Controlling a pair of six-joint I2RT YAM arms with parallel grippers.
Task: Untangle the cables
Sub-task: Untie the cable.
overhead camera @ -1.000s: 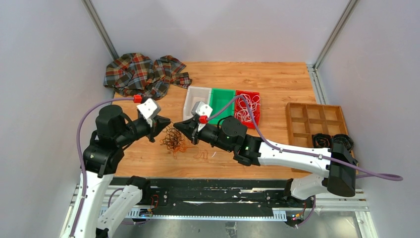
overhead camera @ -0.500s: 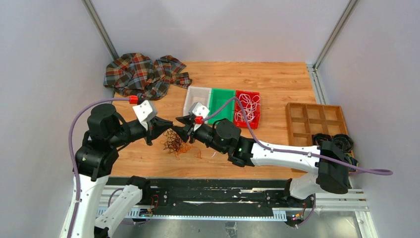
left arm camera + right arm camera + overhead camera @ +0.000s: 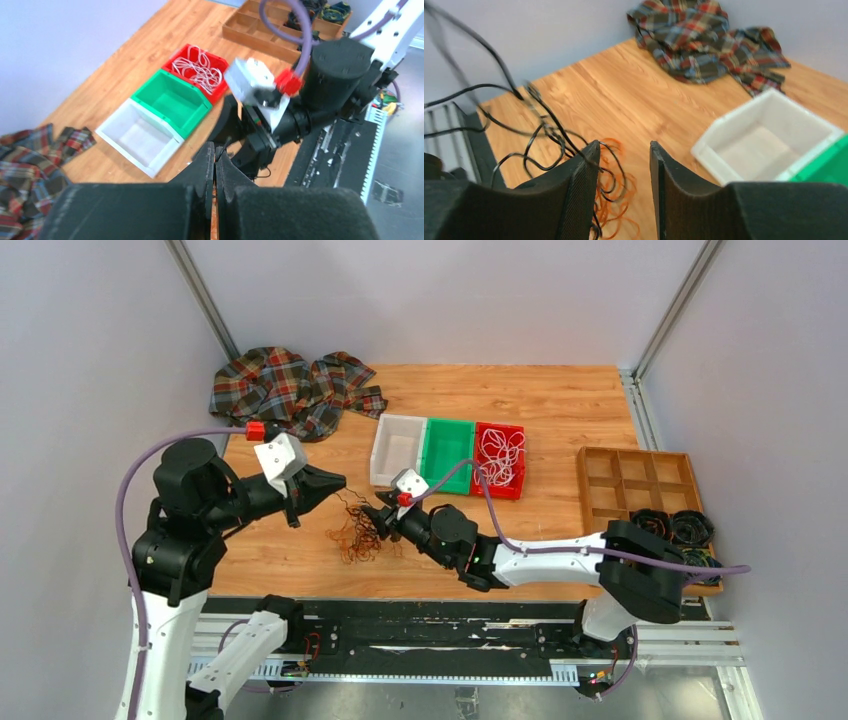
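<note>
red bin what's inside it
A loose heap of thin white cables lies in the red bin. They cover much of its floor, and the right arm's purple hose hides its near left corner in the top view.

We'd call this a robotics lab, a boxed-in test cell. Plain white panel walls [image 3: 450,300] close off a wood-grain table [image 3: 560,400] on three sides, with aluminium frame posts [image 3: 205,300] in the corners. A left arm [image 3: 190,530] and a right arm [image 3: 560,550], both white and black, are bolted to a black rail [image 3: 430,625] at the near edge, with purple hoses [image 3: 130,530] looping along them. What we see on the table looks like staged props: a white bin [image 3: 398,445], a green bin [image 3: 447,440] and a red bin [image 3: 499,426] in a row, a wooden divided tray [image 3: 620,480], a crumpled plaid cloth [image 3: 285,390], and the cables [image 3: 355,530] in a tangle.
</note>
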